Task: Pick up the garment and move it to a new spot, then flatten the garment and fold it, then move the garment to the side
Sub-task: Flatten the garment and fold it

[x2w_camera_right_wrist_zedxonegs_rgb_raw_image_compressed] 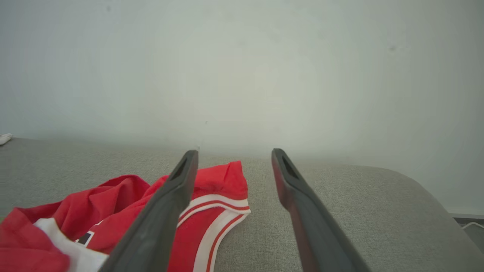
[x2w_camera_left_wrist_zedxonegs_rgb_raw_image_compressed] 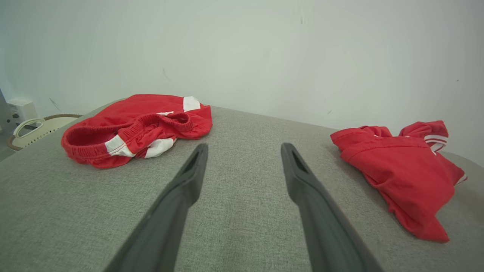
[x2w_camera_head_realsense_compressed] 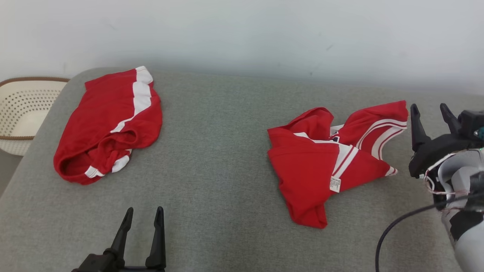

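The garment (x2w_camera_head_realsense_compressed: 306, 170), a crumpled red shirt with white stripes and a white label, lies on the right half of the grey cushion (x2w_camera_head_realsense_compressed: 219, 151). It also appears at the right of the left wrist view (x2w_camera_left_wrist_zedxonegs_rgb_raw_image_compressed: 401, 166), and its striped sleeve (x2w_camera_right_wrist_zedxonegs_rgb_raw_image_compressed: 227, 177) shows in the right wrist view. My right gripper (x2w_camera_head_realsense_compressed: 428, 107) stands open just right of that sleeve, with nothing between its fingers (x2w_camera_right_wrist_zedxonegs_rgb_raw_image_compressed: 234, 151). Near the front edge, left of the middle, my left gripper (x2w_camera_head_realsense_compressed: 145, 209) is open and empty (x2w_camera_left_wrist_zedxonegs_rgb_raw_image_compressed: 244, 145), well apart from the garment.
A second red piece with white stripes, a pair of shorts (x2w_camera_head_realsense_compressed: 102, 117) (x2w_camera_left_wrist_zedxonegs_rgb_raw_image_compressed: 128, 113), lies at the far left of the cushion. A cream perforated basket (x2w_camera_head_realsense_compressed: 22, 109) stands beside the cushion's left edge. A pale wall runs behind. A black cable (x2w_camera_head_realsense_compressed: 397, 223) hangs by my right arm.
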Robot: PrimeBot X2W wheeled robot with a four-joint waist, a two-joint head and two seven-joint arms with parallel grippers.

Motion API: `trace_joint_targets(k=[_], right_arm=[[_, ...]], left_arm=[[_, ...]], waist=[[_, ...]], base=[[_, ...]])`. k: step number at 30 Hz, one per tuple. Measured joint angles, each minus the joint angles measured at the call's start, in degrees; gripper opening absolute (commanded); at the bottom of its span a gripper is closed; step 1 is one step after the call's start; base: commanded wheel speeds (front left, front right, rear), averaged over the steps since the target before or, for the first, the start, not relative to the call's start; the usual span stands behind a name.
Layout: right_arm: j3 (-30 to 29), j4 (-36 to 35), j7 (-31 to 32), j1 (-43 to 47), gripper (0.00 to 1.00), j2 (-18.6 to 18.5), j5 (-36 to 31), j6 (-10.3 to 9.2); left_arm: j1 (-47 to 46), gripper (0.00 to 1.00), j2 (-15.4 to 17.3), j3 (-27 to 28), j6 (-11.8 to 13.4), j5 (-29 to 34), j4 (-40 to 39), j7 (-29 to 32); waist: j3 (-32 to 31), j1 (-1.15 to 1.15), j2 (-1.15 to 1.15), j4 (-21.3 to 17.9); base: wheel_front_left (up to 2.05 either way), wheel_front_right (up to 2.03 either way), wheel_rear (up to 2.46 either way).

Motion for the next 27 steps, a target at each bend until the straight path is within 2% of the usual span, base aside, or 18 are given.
trace_joint_targets(k=[6, 13, 20, 27], right_arm=[[-5.5, -15.9, -0.1, 11.5, 1.0, 1.7, -0.7, 0.0], [-10.9, -29.8, -0.1, 23.9, 1.0, 6.0, -3.3, 0.0], [-14.0, -39.0, -0.1, 33.1, 1.0, 10.4, -6.5, 0.0], [-15.5, -45.1, 0.6, 39.8, 1.0, 15.2, -8.5, 0.0]], left_arm=[[0.2, 1.0, 0.0, 0.2, 0.1, 0.0, -0.5, 0.0], [0.9, 1.0, 0.0, 0.0, 0.2, 0.0, -0.7, 0.0], [1.0, 1.0, 0.0, 0.1, 0.0, 0.1, -0.5, 0.0], [1.5, 1.0, 0.0, 0.4, 0.1, 0.5, -0.5, 0.0]], waist=[[-0.4, 0.0, 0.0, -1.9], [-0.5, 0.0, 0.0, -3.3], [-1.4, 0.0, 0.0, -4.0], [-2.0, -0.01, 0.0, -4.8]], base=[[0.0, 0.0, 0.0], [0.0, 0.0, 0.0], [0.0, 0.0, 0.0], [0.0, 0.0, 0.0]])
